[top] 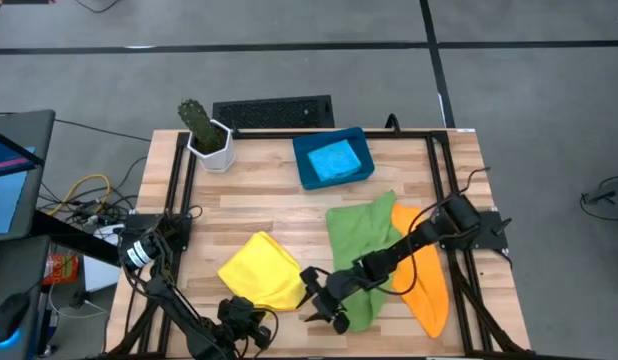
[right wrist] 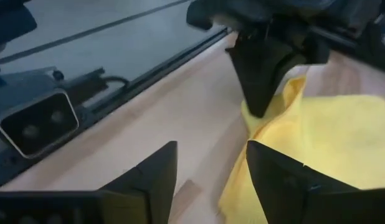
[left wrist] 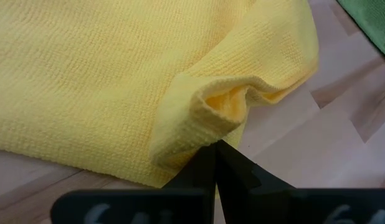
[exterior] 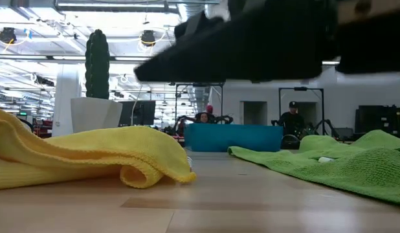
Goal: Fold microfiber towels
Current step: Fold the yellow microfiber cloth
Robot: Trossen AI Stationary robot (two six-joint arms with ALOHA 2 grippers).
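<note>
One corner of the yellow towel [left wrist: 118, 81] sits pinched in my left claw [left wrist: 215, 152]; my right claw [right wrist: 211, 168] gapes nearby, and tugging could undo the fold.

Both arms are dark, near-black throughout — jointed links with rounded housings at the joints. The left arm [top: 179, 310] has a pale, silver-white ring on a joint near its base, with black cables looping beside it. The right arm [top: 419, 245] runs from a bulky black base block into a slimmer forearm. The right claw [right wrist: 208, 177] has two matt black, wedge-shaped fingers [right wrist: 286, 180] — flat-faced and tapering to points.
</note>
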